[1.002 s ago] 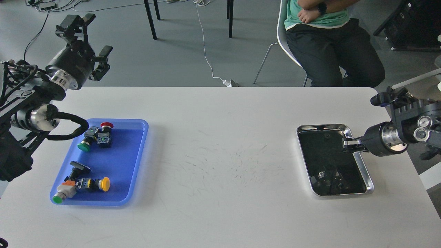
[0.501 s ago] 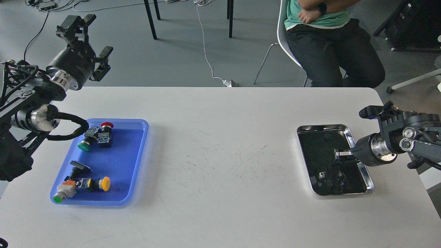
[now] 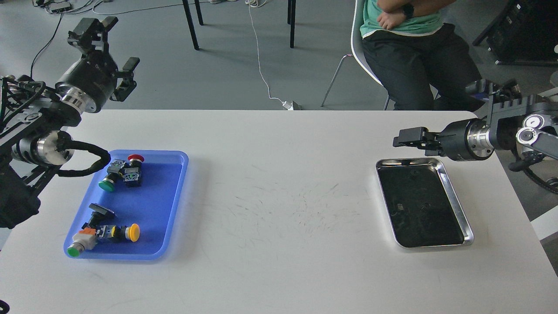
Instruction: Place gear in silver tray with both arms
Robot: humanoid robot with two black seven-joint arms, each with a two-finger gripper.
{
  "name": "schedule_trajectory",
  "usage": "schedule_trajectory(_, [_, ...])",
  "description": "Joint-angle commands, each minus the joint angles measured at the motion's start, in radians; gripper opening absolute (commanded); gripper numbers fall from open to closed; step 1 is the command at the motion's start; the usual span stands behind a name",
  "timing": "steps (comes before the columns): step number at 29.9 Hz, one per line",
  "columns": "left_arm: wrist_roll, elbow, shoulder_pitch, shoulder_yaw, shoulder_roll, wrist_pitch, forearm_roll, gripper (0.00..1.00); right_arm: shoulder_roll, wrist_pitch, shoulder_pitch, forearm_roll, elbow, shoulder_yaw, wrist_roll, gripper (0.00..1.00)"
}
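Note:
The silver tray (image 3: 464, 219) lies at the table's right, its dark bottom showing only faint reflections. The gear, several push-button switch parts, lies in the blue tray (image 3: 159, 205) at the left: a red and green pair (image 3: 123, 171) at the back, a yellow and green group (image 3: 104, 234) at the front. My left gripper (image 3: 110, 49) is open and raised beyond the table's far-left corner, holding nothing. My right gripper (image 3: 399, 138) points left just past the silver tray's far rim; its fingers form one dark block.
A seated person (image 3: 418, 52) on a white chair is behind the table's far right edge. Chair legs (image 3: 192, 26) and a white cable (image 3: 261, 65) are on the floor beyond. Fine scratches (image 3: 296, 205) mark the white tabletop.
My right gripper has lifted out of the silver tray and swung up and back, now level above its far rim. My left gripper has shifted slightly left.

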Motion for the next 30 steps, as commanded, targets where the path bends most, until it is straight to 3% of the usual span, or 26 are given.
schedule_trajectory(1, [-0.003,0.025,0.000,-0.001,-0.017,0.008,-0.009,0.98,0.082,-0.091,-0.053,0.143,-0.175,0.175,0.006,0.96])
schedule_trajectory(6, [0.010,0.097,-0.003,-0.013,-0.075,-0.001,-0.016,0.98,0.180,-0.116,-0.119,0.443,-0.486,0.443,0.089,0.96])
schedule_trajectory(10, [0.011,0.175,-0.012,-0.041,-0.150,-0.014,-0.036,0.98,0.208,-0.098,-0.163,0.751,-0.611,0.610,0.106,0.96])
schedule_trajectory(16, [0.013,0.337,-0.072,-0.068,-0.256,-0.090,-0.111,0.98,0.209,-0.003,-0.321,1.077,-0.594,0.722,0.106,0.97])
schedule_trajectory(23, [0.013,0.448,-0.093,-0.065,-0.301,-0.158,-0.211,0.98,0.206,0.006,-0.529,1.080,-0.327,0.828,0.108,0.98])
schedule_trajectory(30, [0.005,0.465,-0.090,-0.068,-0.295,-0.213,-0.216,0.98,0.212,0.006,-0.550,1.079,-0.257,0.830,0.109,0.98])
